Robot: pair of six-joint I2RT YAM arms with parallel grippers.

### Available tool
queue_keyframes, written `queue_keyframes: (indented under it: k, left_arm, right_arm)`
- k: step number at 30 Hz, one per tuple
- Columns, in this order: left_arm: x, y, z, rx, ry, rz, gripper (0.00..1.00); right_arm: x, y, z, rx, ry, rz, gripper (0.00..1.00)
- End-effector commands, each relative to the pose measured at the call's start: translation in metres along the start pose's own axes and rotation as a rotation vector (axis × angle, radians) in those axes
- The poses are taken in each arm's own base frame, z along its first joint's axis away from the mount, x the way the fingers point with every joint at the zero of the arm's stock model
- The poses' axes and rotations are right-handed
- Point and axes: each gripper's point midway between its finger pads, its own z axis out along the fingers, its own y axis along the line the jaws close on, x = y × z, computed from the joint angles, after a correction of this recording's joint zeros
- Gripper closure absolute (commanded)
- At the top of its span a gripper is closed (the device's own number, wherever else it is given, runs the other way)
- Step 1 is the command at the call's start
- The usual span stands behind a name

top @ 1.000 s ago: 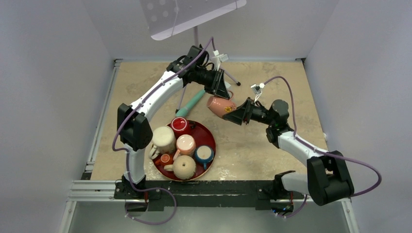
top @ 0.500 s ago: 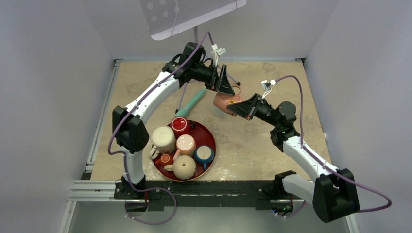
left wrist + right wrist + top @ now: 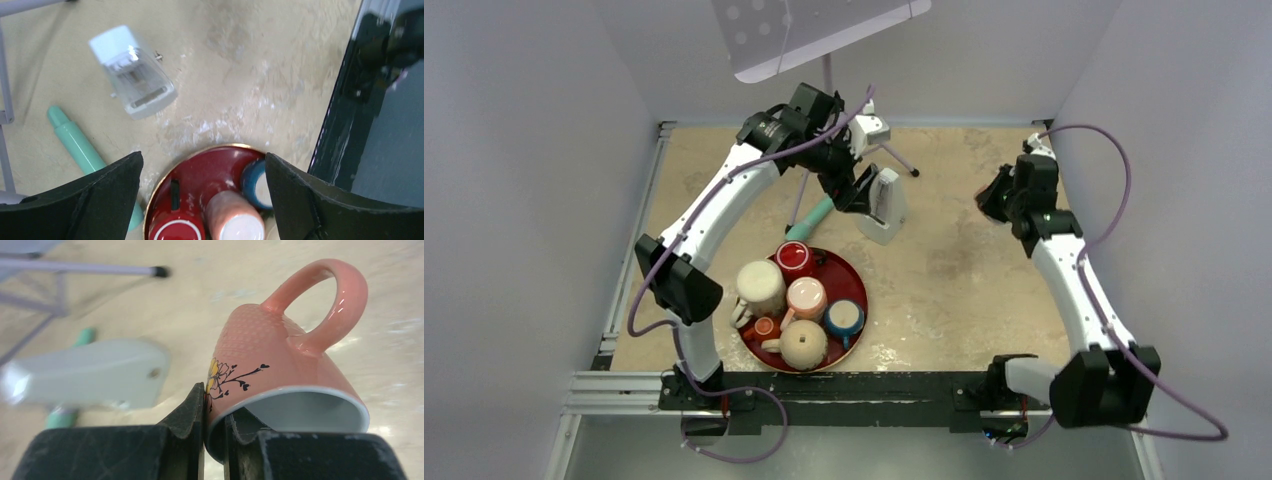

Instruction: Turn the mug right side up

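- Top view: the right gripper point(image 3: 996, 197) no longer meets the left gripper point(image 3: 862, 193) at mid-table as it does half a second earlier; its arm is now swung out to the far right. I cannot make out the mug here, as the wrist hides it. The left gripper hangs beside a pale case point(image 3: 885, 206), above the red tray point(image 3: 860, 292) of cups
- Left wrist view: the left gripper point(image 3: 202, 160) has its fingers spread wide with nothing between them, so it has let go. Below lie the pale case point(image 3: 133, 74), a teal pen point(image 3: 78, 143) and the red tray point(image 3: 216, 164)
- Right wrist view: the right gripper point(image 3: 214, 400) is clamped on the rim of the pink mug point(image 3: 280, 360), held tilted off the table, handle point(image 3: 327, 300) up, mouth toward the camera. The handover looks done; I judge it still needs setting down on its base
- Writing: none readable; the mug bears only a yellow flower on a black stem with small hearts
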Motion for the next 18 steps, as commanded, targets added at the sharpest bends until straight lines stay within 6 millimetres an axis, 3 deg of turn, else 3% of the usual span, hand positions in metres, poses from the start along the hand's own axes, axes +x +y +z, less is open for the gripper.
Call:
queue_keyframes:
  k: [1, 5, 9, 13, 18]
  left_arm:
    - [0.045, -0.046, -0.027, 0.120, 0.159, 0.301, 0.07]
    - [0.075, -0.065, -0.034, 0.218, 0.222, 0.409, 0.08]
    - [0.101, -0.076, -0.037, 0.288, 0.287, 0.463, 0.12]
    - [0.132, -0.081, -0.035, 0.334, 0.377, 0.567, 0.15]
    - [0.155, -0.087, -0.028, 0.388, 0.448, 0.658, 0.17]
  right_arm:
    - [-0.037, -0.072, 0.032, 0.298, 0.040, -0.168, 1.00]
    - [-0.048, -0.106, 0.080, 0.379, 0.192, -0.208, 1.00]
    - [-0.043, -0.131, 0.122, 0.439, 0.298, -0.227, 1.00]
    - [-0.040, -0.136, 0.147, 0.414, 0.342, -0.231, 1.00]
    - [-0.036, -0.135, 0.160, 0.382, 0.390, -0.239, 0.98]
